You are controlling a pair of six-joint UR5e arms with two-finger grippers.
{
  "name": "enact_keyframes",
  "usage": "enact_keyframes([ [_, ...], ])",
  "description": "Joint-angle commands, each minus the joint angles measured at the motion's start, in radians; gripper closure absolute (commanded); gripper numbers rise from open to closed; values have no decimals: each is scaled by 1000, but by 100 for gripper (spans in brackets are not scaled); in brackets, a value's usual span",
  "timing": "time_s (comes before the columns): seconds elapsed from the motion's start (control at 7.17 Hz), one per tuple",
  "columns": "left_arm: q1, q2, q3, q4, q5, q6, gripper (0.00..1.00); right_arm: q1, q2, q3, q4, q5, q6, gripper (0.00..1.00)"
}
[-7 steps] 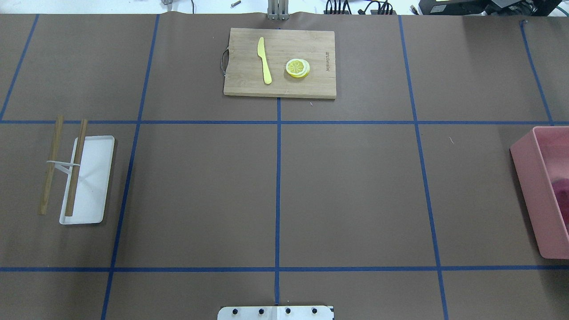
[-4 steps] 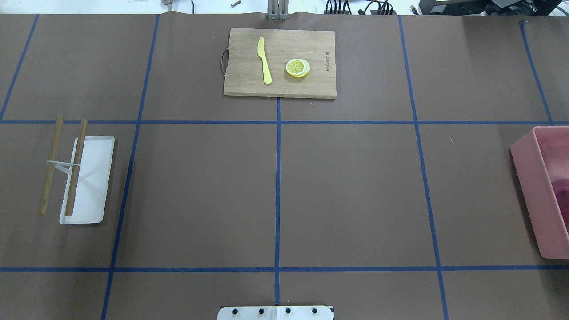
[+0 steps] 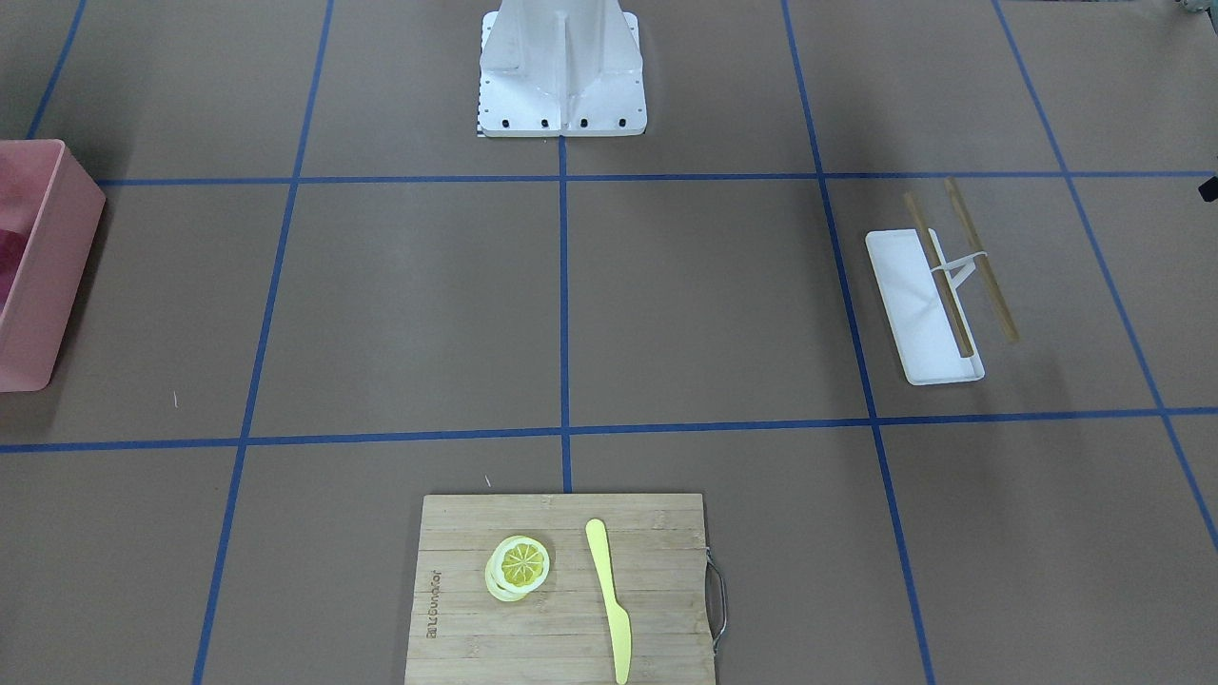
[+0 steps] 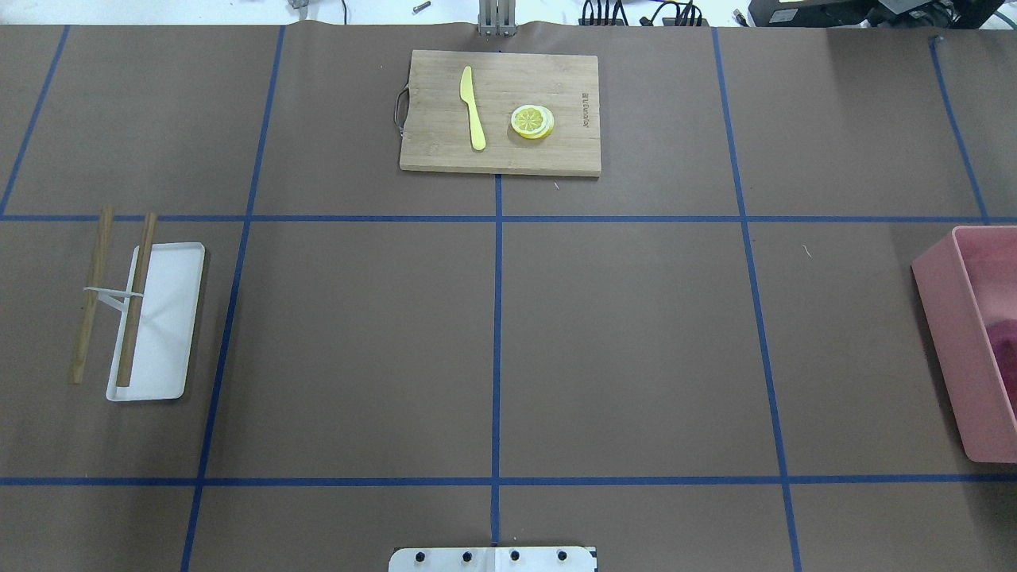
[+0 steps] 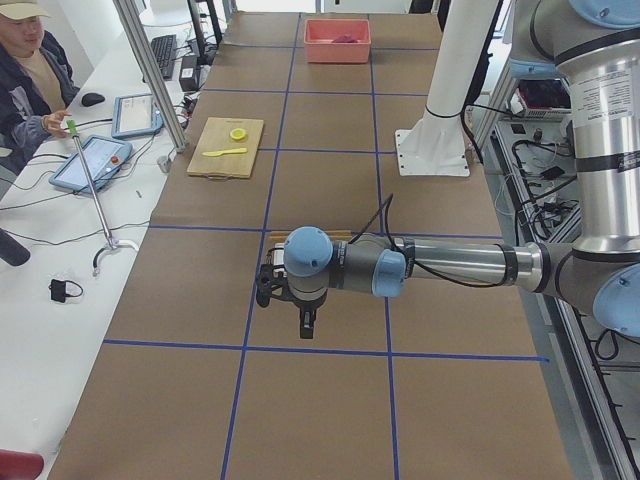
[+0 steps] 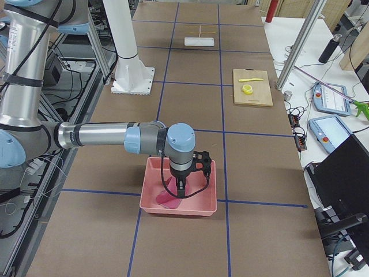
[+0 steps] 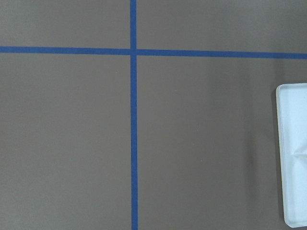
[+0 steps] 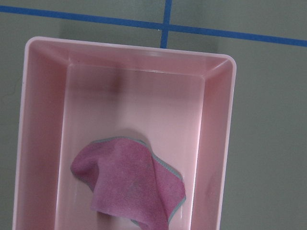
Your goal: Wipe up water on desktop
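Desktop (image 4: 636,342), brown with blue tape lines, lies under the pink bin (image 8: 216,120) holding a pink cloth (image 8: 129,184). Right gripper (image 6: 181,189) hangs over that bin, left gripper (image 5: 306,324) far from it; the left one is wide open, and how wide the right one is open cannot be told.

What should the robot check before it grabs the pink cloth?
1. Cloth ready: the pink cloth lies crumpled in the pink bin. Ok.
2. Nothing on top of the cloth. Ok.
3. Right gripper over the bin: it hangs above the cloth. Ok.
4. Right gripper open wide enough: only the side view shows it. Cannot tell.
5. Left gripper out of the way: it is by the white tray, at the table's other end. Ok.
6. Water spotted on the desktop: no puddle shows in any view. Cannot tell.
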Motion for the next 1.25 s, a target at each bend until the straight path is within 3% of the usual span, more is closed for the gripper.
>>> enact_keyframes([
  [0.0, -2, 0, 4, -2, -9, 2, 2, 0, 7, -5, 0, 0, 1, 0],
  [0.42, 0, -37, 6, -42, -12, -3, 2, 0, 10, -5, 0, -73, 4, 0],
  [0.7, 4, -39, 37, -50, -8, 5, 2, 0, 13, -10, -1, -72, 9, 0],
  [0.98, 4, -31, 47, -207, -2, -1, 2, 2, 9, 12, -1, -67, 9, 0],
  [1.12, 6, -13, 56, -223, -5, 3, 2, 2, 6, 4, -1, -77, 9, 0],
])
